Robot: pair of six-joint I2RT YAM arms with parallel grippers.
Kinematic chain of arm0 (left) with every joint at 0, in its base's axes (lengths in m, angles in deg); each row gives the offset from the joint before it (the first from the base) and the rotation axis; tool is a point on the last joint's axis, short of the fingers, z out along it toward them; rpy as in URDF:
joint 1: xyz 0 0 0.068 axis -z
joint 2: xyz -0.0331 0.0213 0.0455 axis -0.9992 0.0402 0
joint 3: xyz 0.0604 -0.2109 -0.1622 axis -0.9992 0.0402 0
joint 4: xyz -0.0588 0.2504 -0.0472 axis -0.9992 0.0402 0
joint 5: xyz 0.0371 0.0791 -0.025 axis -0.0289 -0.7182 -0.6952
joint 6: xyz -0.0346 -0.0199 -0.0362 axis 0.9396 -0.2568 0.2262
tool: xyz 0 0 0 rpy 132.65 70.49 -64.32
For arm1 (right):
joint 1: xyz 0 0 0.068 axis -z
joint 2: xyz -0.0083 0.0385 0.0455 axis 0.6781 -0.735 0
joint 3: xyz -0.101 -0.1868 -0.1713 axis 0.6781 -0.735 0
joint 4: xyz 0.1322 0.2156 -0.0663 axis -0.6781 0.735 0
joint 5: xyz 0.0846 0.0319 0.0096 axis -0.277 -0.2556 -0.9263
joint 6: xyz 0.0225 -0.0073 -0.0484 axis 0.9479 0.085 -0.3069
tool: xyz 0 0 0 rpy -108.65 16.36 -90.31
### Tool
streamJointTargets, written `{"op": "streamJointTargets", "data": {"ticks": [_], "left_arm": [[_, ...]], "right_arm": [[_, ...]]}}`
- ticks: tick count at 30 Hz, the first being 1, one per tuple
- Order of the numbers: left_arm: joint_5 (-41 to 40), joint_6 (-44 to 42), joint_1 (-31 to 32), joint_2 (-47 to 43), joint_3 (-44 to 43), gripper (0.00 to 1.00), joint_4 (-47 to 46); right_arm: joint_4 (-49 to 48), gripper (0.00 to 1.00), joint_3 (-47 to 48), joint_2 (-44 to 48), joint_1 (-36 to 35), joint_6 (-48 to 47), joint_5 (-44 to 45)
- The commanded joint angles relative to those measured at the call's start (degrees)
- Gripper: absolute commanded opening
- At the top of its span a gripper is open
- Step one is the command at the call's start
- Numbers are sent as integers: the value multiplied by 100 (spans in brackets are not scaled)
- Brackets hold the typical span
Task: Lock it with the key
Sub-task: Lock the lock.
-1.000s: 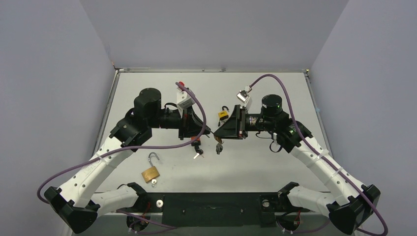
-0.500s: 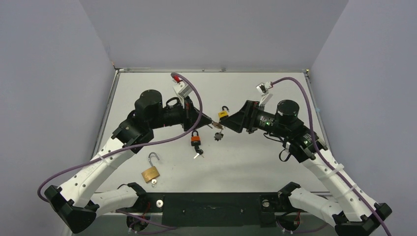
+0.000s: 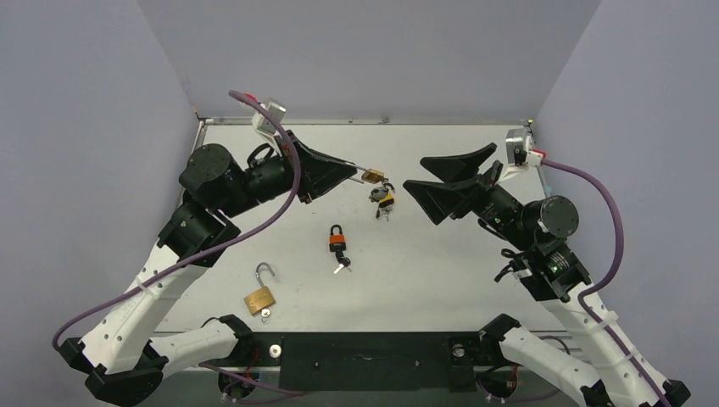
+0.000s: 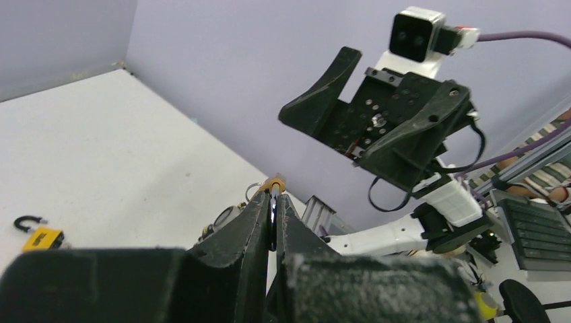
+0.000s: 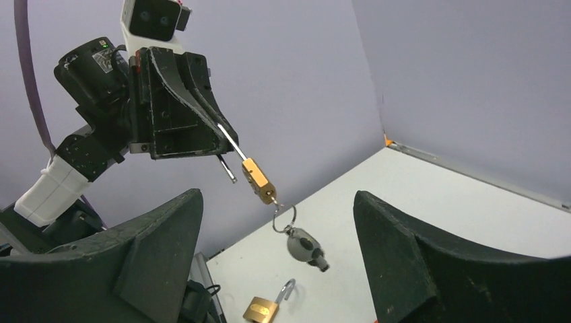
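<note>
The left tool (image 3: 349, 169) hangs above the surface (image 3: 475, 280), upper centre of the overhead view, fingers pressed together on the silver shackle of a small brass padlock (image 3: 371, 176). The right wrist view shows the shackle's other leg out of the body. Dark-headed keys (image 3: 378, 194) dangle on a ring beneath the lock. The right tool (image 3: 414, 171), right of centre, faces it, fingers spread wide, holding nothing. On the surface lie an orange padlock (image 3: 337, 240) at centre and a bigger brass padlock (image 3: 260, 298) at lower left, its shackle open.
</note>
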Motion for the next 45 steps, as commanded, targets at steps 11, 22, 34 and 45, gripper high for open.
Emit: {"op": "streamJointTargets", "data": {"ticks": [11, 22, 34, 45], "left_arm": [[386, 1407, 16, 93, -502, 0, -1439], [448, 1509, 14, 63, -480, 0, -1560], [416, 1467, 11, -46, -456, 0, -1474], [372, 1303, 7, -148, -328, 0, -1372]], "right_arm": [[-1021, 67, 1178, -1041, -337, -243, -1252], [-961, 54, 1328, -1239, -451, -278, -1497], [-1066, 44, 1469, -1426, -599, -200, -1486], [-1306, 10, 1365, -1377, -624, 229, -1297]]}}
